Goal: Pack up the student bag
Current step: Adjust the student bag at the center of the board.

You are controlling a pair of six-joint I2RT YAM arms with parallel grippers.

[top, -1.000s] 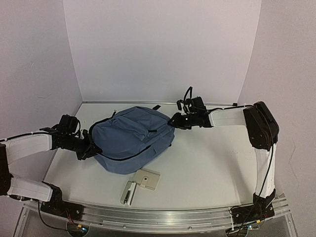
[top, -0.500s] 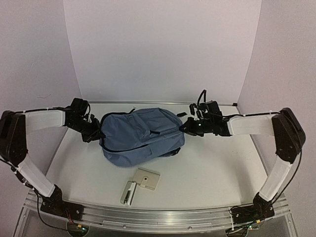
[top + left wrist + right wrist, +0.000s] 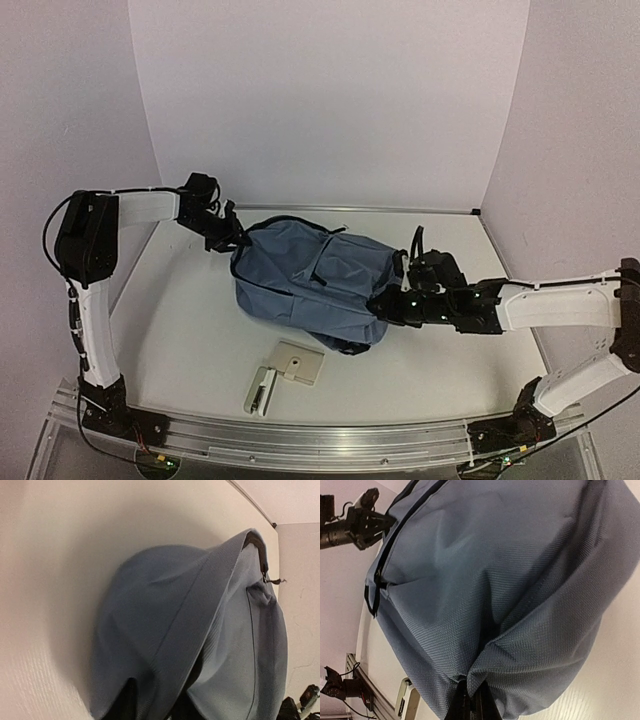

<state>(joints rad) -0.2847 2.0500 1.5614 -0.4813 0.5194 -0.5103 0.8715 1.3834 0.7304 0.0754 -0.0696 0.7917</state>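
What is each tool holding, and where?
Only the right tool holds the student bag, at its near-right end; the left tool is open around fabric at its far-left end.

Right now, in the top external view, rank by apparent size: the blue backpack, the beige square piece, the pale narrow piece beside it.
1. student bag, by far.
2. beige square piece.
3. pale narrow piece, clearly smaller.

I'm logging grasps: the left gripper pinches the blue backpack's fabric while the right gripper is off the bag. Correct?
No: the right gripper is on it too. The right wrist view shows it shut on a fold of the student bag. The left gripper is open around the fabric, not pinching it.
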